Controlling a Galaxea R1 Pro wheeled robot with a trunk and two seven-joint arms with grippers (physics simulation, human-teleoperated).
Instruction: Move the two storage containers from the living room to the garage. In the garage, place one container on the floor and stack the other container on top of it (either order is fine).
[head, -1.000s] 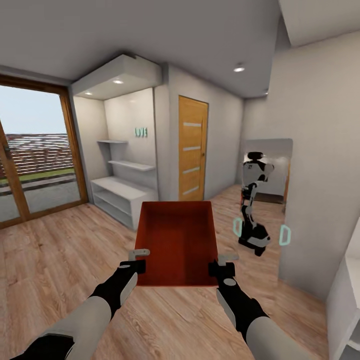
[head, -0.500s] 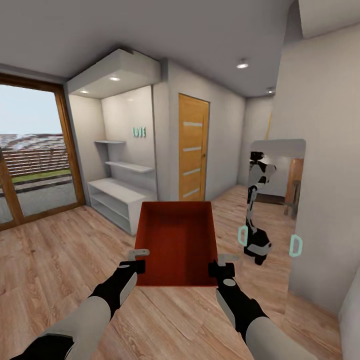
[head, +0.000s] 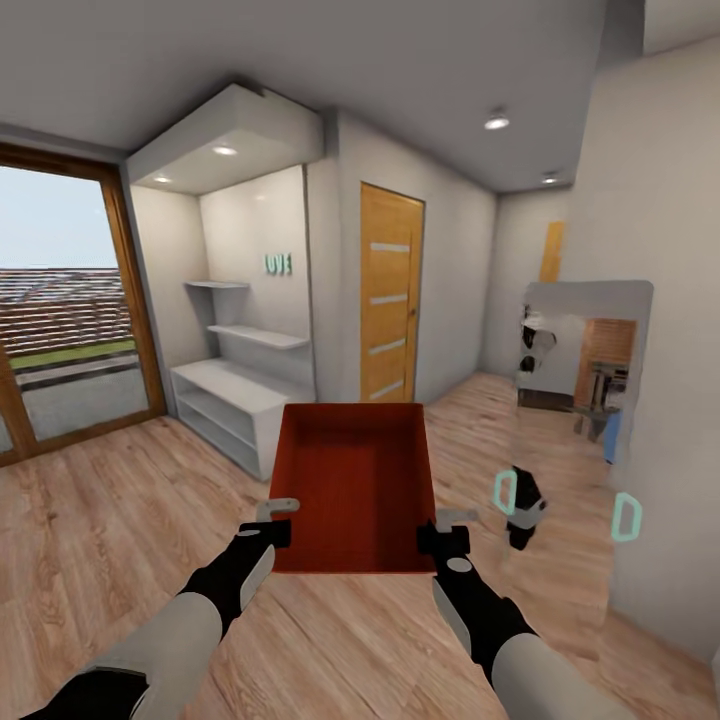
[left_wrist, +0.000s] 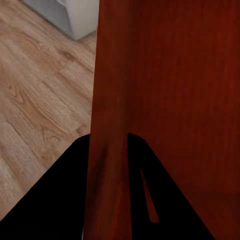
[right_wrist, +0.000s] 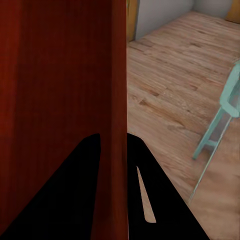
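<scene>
Writing: teal "LOVE" sign is hanging on the alcove wall beyond both end effectors.
Count: one storage container, two end effectors.
Left end effector: is clamping the container's left wall.
Right end effector: is clamping its right wall.

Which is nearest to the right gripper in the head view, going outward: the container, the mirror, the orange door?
1. Storage container: its right wall is clamped in the right gripper.
2. Mirror: ahead on the right wall.
3. Orange door: farthest, ahead down the hall.
</scene>
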